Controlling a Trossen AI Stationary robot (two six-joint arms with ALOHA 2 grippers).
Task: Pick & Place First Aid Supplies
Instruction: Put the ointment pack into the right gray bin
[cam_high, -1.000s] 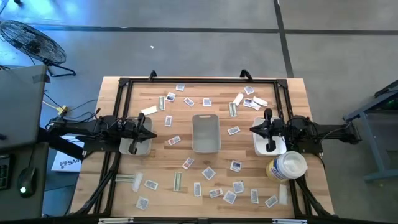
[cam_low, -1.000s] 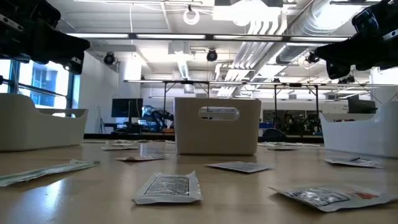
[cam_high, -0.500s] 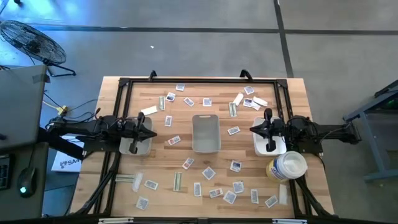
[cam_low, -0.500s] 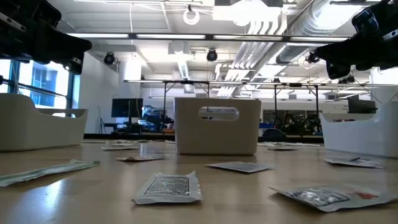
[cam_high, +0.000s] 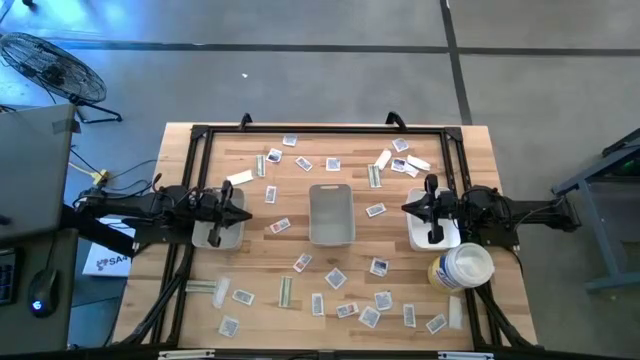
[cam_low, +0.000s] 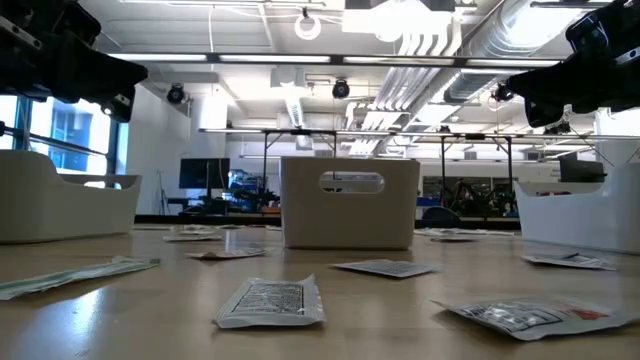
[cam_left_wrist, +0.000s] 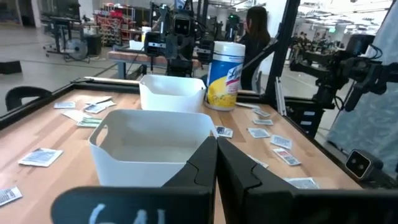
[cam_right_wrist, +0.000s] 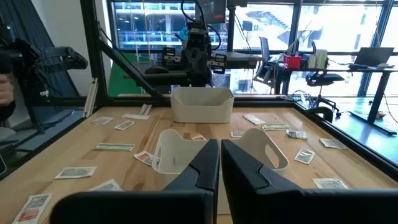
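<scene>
A wooden table (cam_high: 470, 140) carries scattered first aid packets (cam_high: 335, 278), a grey tray (cam_high: 331, 214) at its centre, white trays (cam_high: 217, 234) at either side, and a round tub (cam_high: 459, 269).

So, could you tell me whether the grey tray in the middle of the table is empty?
Empty. From above, the grey tray shows only bare floor inside, and the packets lie scattered on the table around it.

1. We see the grey tray (cam_high: 331, 213) standing dead centre on the surface (cam_high: 470, 145), blocking any straight path across.
2. Flat packets (cam_high: 335, 278) litter the near half, low enough to pass over.
3. The round tub (cam_high: 459, 268) stands tall beside the white tray (cam_high: 418, 238) on the right.
4. The black frame (cam_high: 320, 131) rims the far edge.
</scene>
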